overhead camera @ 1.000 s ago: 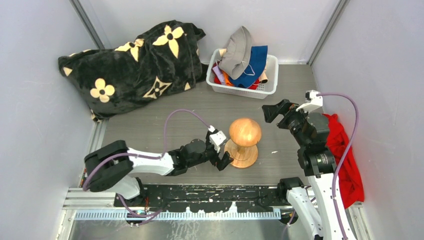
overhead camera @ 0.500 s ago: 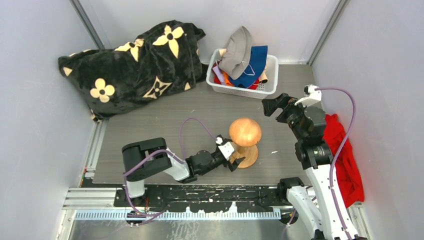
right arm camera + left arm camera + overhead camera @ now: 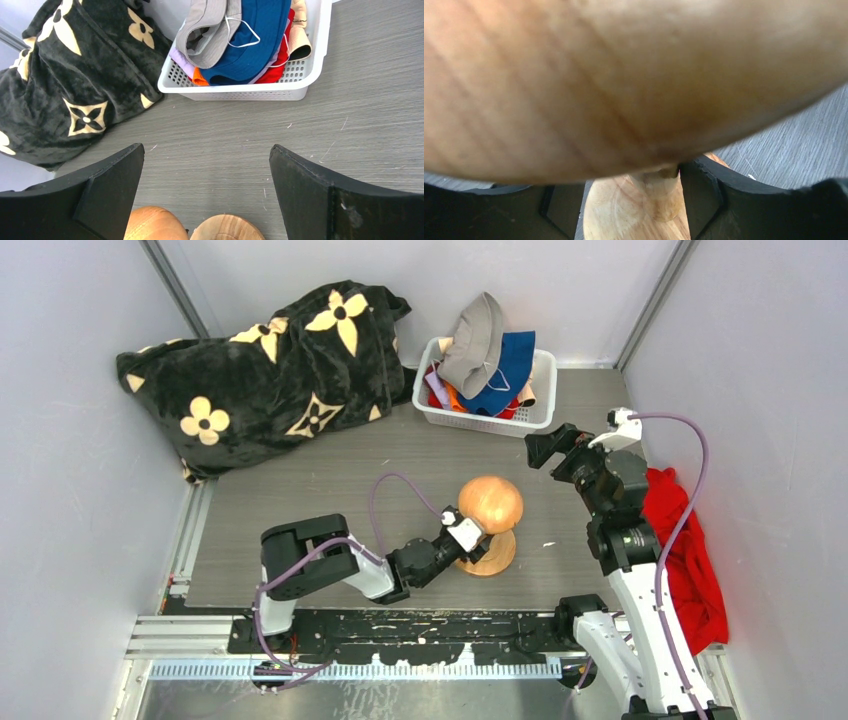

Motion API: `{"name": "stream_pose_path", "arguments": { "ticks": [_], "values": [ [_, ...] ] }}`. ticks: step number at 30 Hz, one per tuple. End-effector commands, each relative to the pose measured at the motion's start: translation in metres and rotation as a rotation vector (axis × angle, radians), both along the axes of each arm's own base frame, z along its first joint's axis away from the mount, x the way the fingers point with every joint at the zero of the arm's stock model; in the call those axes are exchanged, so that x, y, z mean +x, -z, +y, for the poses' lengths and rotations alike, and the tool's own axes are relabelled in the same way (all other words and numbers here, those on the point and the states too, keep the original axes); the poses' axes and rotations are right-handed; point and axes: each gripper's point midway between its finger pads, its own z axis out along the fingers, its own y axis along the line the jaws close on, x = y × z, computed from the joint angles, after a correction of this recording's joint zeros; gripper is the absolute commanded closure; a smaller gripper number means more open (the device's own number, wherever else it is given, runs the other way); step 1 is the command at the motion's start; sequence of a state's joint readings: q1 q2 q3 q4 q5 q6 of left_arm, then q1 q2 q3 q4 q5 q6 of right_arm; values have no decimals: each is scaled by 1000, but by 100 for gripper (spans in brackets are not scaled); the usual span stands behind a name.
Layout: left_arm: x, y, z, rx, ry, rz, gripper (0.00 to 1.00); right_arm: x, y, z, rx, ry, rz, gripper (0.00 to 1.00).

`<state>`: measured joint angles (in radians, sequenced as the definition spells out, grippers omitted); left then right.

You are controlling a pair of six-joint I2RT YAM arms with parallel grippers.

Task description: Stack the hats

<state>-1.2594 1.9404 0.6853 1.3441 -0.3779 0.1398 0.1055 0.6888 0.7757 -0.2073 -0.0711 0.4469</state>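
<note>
— Left gripper (image 3: pixel 631 205) straddles the stem of the wooden stand (image 3: pixel 490 505); pinching or not, I can't tell. Right gripper (image 3: pixel 545 445) gapes wide, empty.
— The hats (image 3: pixel 240 35) sit heaped in the far basket (image 3: pixel 310 75). A sideways nudge on that stem could topple the stand.

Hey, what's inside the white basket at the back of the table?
A grey hat tops the basket, over a blue hat. Orange, lilac, red and cream fabric edges peek out; their shapes are covered.
</note>
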Motion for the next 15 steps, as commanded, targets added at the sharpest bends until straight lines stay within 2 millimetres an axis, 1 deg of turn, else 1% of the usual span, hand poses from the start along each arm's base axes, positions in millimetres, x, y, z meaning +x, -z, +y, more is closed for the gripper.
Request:
{"name": "stream_pose_path", "arguments": {
  "ticks": [1,4,10,13,15],
  "values": [
    [16,-25,4,-81,-95,-47,37,5,-21,-2,-9,10,-77,0],
    [24,-24,10,-80,-128,-42,39,5,-21,-2,-6,11,-86,0],
    [46,-20,33,-100,-195,-5,60,11,-17,1,-3,2,-70,0],
    [59,-18,46,-106,-222,8,66,11,-16,0,-2,6,-67,0],
    [69,-17,54,-105,-245,10,68,12,-15,0,2,8,-70,0]
  ]
}}
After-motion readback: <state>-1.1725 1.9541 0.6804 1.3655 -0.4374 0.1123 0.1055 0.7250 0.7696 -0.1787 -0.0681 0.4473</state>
